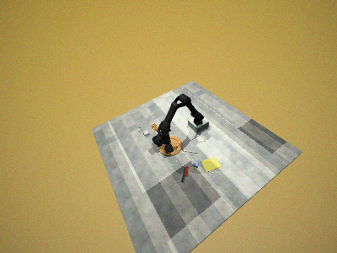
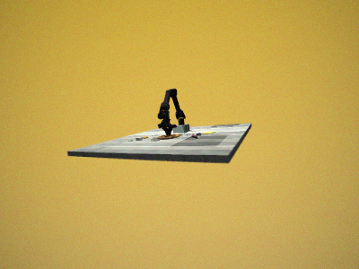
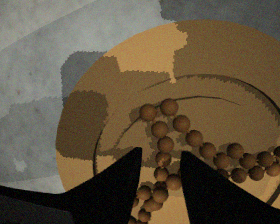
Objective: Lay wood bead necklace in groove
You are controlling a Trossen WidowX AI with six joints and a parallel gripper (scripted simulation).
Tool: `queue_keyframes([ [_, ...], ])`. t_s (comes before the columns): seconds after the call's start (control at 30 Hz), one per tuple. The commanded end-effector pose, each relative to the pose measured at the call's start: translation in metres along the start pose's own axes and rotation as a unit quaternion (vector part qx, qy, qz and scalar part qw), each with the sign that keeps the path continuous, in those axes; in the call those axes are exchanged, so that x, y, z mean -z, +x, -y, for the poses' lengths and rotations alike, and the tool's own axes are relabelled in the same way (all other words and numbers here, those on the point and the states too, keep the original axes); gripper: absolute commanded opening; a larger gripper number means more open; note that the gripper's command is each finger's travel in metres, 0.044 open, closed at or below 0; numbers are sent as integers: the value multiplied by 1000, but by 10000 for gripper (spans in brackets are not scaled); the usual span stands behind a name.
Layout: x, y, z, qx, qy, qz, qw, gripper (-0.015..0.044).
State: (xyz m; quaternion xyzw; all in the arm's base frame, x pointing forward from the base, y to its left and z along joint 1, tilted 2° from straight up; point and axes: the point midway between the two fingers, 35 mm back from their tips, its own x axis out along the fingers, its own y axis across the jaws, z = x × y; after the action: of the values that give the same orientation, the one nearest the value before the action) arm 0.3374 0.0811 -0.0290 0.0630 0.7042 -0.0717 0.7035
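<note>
Necklace (image 3: pixel 194 138) on board (image 1: pixel 179 148) (image 2: pixel 175 137) (image 3: pixel 150 55), not laid round

Top: board on the table (image 1: pixel 253 173) (image 2: pixel 135 154); jaws (image 1: pixel 168 148) (image 2: pixel 168 134) down over it, the arm masking part of its face. Beads too small to confirm.

Exterior: jaws low at the board; contact cannot be resolved.

Wrist: jaws part-way spread, a strand passing in the gap with no pinch visible. Beads lie bunched and doubled across the board's middle, not round the groove (image 3: pixel 95 162). Judged early: on the board, yes; opening the loop and seating it remain. Lower strand and right-hand beads run out of frame, partly behind the fingers; shadow blurs the groove.
</note>
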Motion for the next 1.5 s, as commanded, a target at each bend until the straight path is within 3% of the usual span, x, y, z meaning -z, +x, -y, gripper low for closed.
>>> queue_keyframes([
  [0.0,0,0,0,0,0,0,1000,67],
  [0.1,0,0,0,0,0,0,1000,0],
  [1.47,0,0,0,0,0,0,1000,0],
])
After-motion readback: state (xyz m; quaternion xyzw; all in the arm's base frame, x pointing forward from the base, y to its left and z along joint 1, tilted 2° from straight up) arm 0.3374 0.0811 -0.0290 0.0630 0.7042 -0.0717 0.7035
